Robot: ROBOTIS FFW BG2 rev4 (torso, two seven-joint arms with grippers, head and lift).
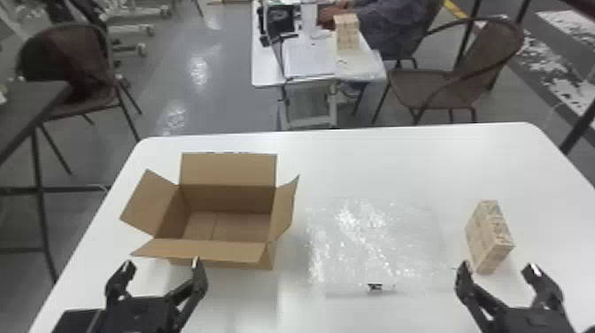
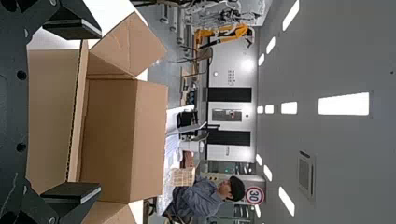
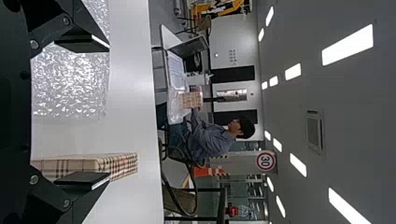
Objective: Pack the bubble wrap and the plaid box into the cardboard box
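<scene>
My left gripper (image 1: 160,270) stands open in front of the cardboard box (image 1: 199,251), whose flaps are spread and whose inside is bare. In the left wrist view, the open left gripper (image 2: 88,112) has the cardboard box (image 2: 112,135) beyond its fingers. The bubble wrap (image 1: 372,243) lies flat mid-table, right of the box. To its right the plaid box (image 1: 487,237) stands on the table. My right gripper (image 1: 496,271) is open, just on the near side of the plaid box. From the right wrist, the open gripper (image 3: 100,112) shows with the bubble wrap (image 3: 70,86) and plaid box (image 3: 93,163) beyond.
The white table (image 1: 398,155) carries these things. Past its far edge stand a second table (image 1: 265,73) with a laptop and another plaid box (image 1: 346,33), plus chairs (image 1: 442,86). A dark table (image 1: 31,97) is at the left.
</scene>
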